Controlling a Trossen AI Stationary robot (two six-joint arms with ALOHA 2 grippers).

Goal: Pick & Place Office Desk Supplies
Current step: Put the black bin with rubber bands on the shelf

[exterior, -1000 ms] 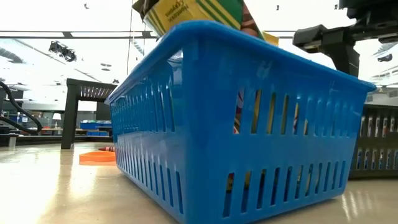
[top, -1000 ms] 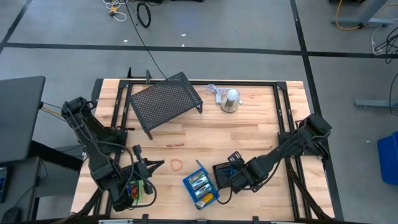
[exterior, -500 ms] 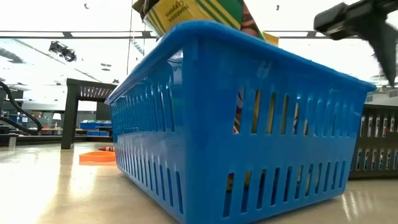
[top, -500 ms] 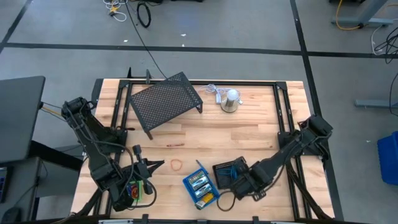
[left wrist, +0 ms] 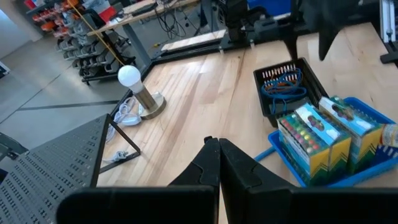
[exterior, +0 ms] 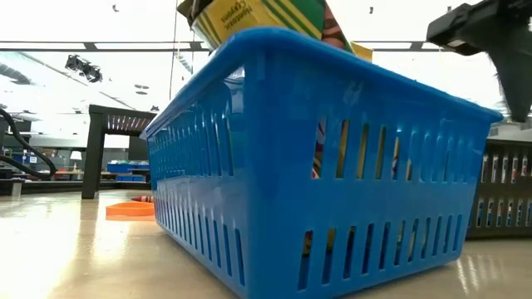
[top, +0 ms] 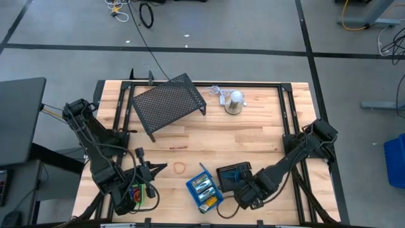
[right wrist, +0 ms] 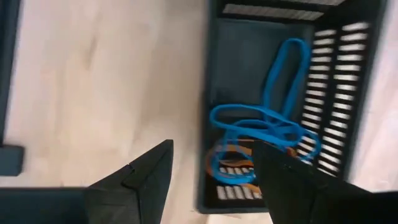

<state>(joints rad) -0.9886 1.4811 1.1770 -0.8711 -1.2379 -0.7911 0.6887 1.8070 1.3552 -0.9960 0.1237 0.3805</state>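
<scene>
Robotics lab or workshop: a wooden desk stands on grey concrete floor marked with dark tape, cables lying beyond it; storage shelving and workbenches stand behind.

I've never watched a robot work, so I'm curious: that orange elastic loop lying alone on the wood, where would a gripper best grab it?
Probably from straight above, pinching one side of the orange loop. It lies flat and thin on the table, so there is no edge to catch from the side; one finger inside the ring and one outside would close on the strand. The left gripper sits nearest.
</scene>
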